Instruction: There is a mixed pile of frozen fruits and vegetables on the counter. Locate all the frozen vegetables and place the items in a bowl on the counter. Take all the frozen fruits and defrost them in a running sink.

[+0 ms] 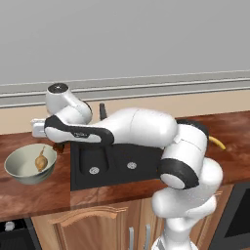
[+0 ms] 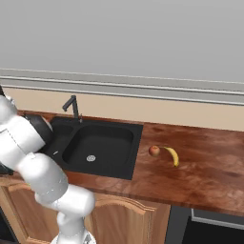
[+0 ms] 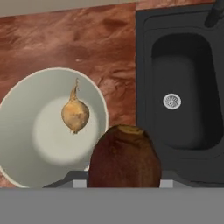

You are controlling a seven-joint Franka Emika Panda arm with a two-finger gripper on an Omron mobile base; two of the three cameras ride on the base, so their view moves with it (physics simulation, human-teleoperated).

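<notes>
Bowl holds tan bulb; tool grips brown lump.

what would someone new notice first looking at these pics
First, the dark reddish-brown lump looming large at the bottom of the hand view, held in the claw near the rim of the pale bowl. Next, the tan bulb already lying in that bowl, left of the black sink. Last, the red apple and yellow banana lying together on the counter, right of the sink.
</notes>
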